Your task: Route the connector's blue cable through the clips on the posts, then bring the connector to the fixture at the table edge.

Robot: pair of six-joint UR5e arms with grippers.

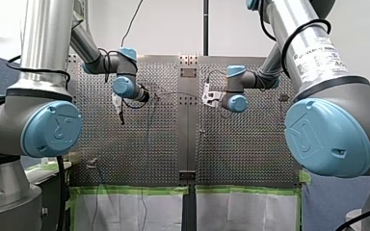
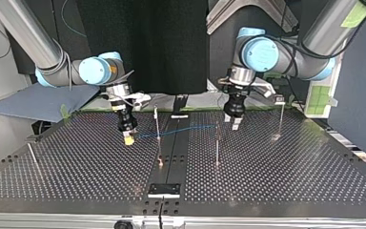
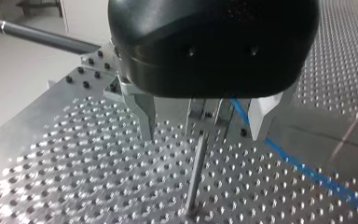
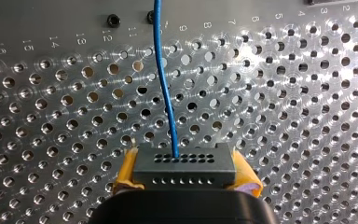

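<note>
My right gripper [image 4: 185,184] is shut on the dark grey connector [image 4: 184,164], its yellow pads [image 4: 127,172] pressed to both sides. The blue cable [image 4: 164,84] leaves the connector's face and runs ahead over the perforated table [image 4: 284,93]. In the top view my right gripper [image 2: 129,139] hangs low at the left of centre, and the blue cable [image 2: 181,130] stretches from it past a thin post [image 2: 157,121] toward a second post [image 2: 217,143]. My left gripper [image 2: 234,123] hovers open just right of that post. Its metal fingers [image 3: 145,114] are next to the post [image 3: 195,179], with the blue cable [image 3: 307,172] beside them.
A black fixture plate [image 2: 164,190] lies at the near table edge in the top view. Further posts stand at that view's right [image 2: 281,119] and far left [image 2: 31,153]. A dark centre strip [image 2: 171,143] splits the table.
</note>
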